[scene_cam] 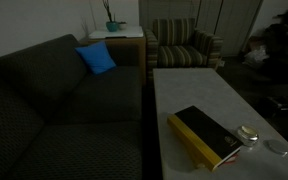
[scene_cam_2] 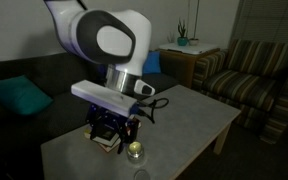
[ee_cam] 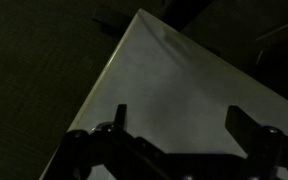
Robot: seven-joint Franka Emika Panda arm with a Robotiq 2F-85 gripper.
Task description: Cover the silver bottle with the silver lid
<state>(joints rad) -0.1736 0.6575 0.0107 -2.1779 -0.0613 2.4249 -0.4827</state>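
Note:
The silver bottle (scene_cam: 248, 133) is a small squat shiny cylinder standing on the pale table (scene_cam: 184, 90), just beside the yellow-and-black book (scene_cam: 206, 136). It also shows in an exterior view (scene_cam_2: 135, 150), in front of the arm. The silver lid (scene_cam: 275, 147) lies flat on the table a little apart from the bottle, near the table's end. My gripper (scene_cam_2: 112, 128) hangs high over the book, beside the bottle. In the wrist view the gripper (ee_cam: 177, 110) has its fingers spread wide with only bare table between them. Bottle and lid are out of the wrist view.
A dark sofa (scene_cam: 54, 100) with a blue cushion (scene_cam: 96, 58) runs along one long side of the table. A striped armchair (scene_cam: 184, 45) and a side table with a plant (scene_cam: 114, 28) stand beyond the table's far end. The table edge (ee_cam: 99, 85) shows in the wrist view.

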